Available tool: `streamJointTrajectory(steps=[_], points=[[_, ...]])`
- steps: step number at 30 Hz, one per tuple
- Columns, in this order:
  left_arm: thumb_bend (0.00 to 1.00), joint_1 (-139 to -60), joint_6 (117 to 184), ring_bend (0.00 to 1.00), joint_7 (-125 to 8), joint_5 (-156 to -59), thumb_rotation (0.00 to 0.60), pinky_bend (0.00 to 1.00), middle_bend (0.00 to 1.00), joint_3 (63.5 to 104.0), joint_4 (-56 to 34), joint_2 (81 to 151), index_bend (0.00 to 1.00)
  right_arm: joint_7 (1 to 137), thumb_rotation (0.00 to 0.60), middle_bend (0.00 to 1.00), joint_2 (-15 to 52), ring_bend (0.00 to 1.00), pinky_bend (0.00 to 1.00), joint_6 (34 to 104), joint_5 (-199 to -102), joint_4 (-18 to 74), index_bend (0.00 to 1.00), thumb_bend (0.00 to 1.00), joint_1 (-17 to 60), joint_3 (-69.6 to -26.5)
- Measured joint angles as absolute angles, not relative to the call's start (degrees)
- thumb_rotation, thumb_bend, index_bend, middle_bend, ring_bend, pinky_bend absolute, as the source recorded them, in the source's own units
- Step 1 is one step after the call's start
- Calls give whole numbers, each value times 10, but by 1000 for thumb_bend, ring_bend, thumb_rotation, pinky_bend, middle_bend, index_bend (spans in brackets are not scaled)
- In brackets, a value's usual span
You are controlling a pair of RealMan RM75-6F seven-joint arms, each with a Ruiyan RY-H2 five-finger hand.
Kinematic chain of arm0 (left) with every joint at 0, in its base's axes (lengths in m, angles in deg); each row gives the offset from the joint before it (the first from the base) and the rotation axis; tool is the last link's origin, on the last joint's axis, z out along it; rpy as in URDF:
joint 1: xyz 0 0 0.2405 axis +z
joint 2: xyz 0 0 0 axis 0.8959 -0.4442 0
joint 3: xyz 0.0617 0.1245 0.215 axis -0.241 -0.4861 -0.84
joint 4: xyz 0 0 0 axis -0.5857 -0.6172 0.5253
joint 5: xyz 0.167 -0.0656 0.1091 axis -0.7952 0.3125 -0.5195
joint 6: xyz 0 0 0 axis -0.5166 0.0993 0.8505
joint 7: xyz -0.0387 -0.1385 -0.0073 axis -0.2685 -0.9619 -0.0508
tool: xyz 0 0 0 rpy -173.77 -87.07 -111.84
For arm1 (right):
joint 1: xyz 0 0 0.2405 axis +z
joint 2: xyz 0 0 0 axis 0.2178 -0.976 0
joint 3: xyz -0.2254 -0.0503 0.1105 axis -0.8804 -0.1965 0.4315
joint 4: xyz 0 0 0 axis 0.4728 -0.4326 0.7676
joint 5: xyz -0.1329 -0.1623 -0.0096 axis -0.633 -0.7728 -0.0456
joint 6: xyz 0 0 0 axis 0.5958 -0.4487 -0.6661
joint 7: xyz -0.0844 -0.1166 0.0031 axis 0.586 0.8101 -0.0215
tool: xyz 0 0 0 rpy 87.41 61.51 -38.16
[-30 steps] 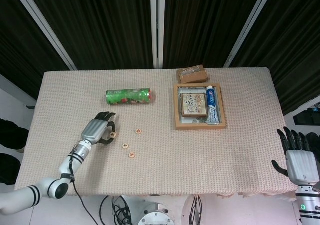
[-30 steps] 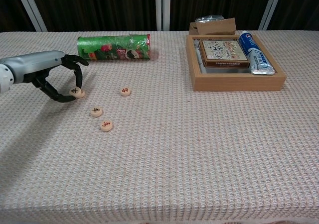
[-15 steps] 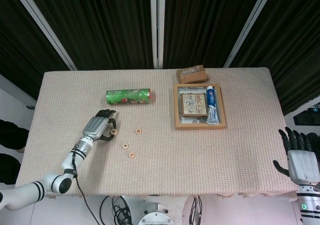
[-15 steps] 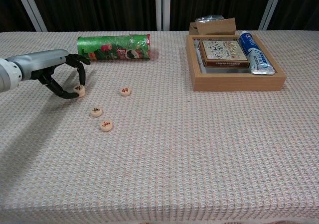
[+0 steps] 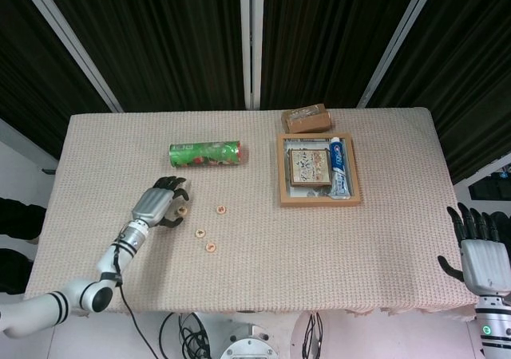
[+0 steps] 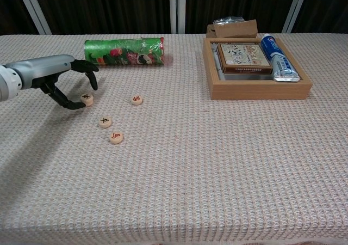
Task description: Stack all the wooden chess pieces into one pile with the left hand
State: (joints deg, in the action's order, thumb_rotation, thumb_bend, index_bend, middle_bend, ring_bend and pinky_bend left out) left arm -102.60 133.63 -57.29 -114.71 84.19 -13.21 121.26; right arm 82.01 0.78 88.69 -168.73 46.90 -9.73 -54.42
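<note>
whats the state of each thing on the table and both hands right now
left hand: fingers open beside one chess piece
other three chess pieces: flat, apart, unstacked
green can: on its side
wooden tray: holds box and toothpaste tube
right hand: off table, holding nothing

The left arm is reaching forward low over the table, its left hand (image 6: 60, 79) arching palm-down with dark fingers (image 6: 91, 80) curling downward, holding nothing. The right hand (image 5: 481, 251) is waiting off the near right corner, fingers pointing up and spread apart.
</note>
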Motion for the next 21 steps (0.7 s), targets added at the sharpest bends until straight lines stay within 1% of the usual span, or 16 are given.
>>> streamJointTrajectory(steps=[4, 8, 10, 14, 21], points=[[270, -1017, 1371, 0, -561, -1169, 600, 25, 71, 839, -194, 1188, 284, 821, 600, 0, 9, 0, 0, 882, -1686, 468, 0, 152, -95, -544], [269, -1009, 1404, 0, -534, -1203, 600, 22, 71, 827, -259, 1163, 335, 823, 600, 0, 12, 0, 0, 880, -1688, 468, 0, 152, -93, -545], [269, -1006, 1411, 0, -518, -1222, 600, 20, 71, 814, -280, 1154, 345, 824, 600, 0, 14, 0, 0, 881, -1690, 468, 0, 152, -93, -546], [269, -1005, 1411, 0, -500, -1239, 600, 16, 71, 794, -285, 1157, 357, 824, 600, 0, 12, 0, 0, 885, -1691, 469, 0, 152, -96, -547], [269, -1006, 1404, 0, -491, -1237, 600, 15, 70, 786, -253, 1181, 373, 819, 600, 0, 8, 0, 0, 892, -1693, 471, 0, 152, -99, -548]])
